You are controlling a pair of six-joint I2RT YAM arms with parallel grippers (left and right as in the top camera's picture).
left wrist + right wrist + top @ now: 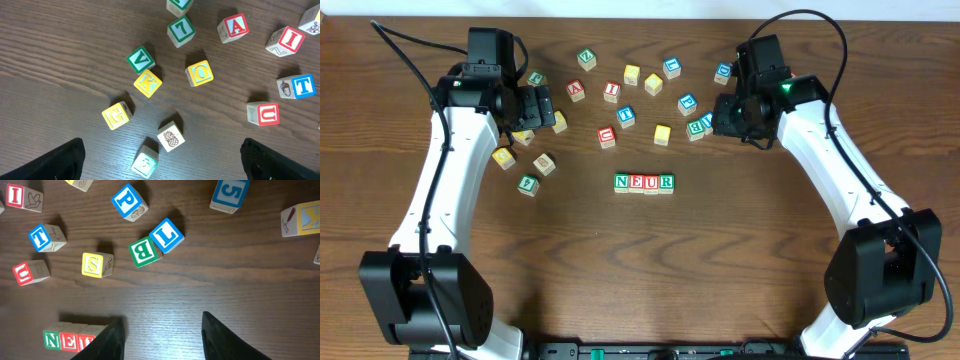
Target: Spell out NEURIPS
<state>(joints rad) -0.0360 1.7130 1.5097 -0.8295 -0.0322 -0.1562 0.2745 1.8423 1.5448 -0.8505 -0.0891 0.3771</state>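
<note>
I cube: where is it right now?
In the overhead view the red I cube lies loose beyond the NEUR row, slightly left of centre, between the red A cube and a yellow cube.

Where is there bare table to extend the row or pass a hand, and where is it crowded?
The table is bare right of the NEUR row up to the right arm, and everywhere below the row. Crowded: the band of loose cubes above the row.
</note>
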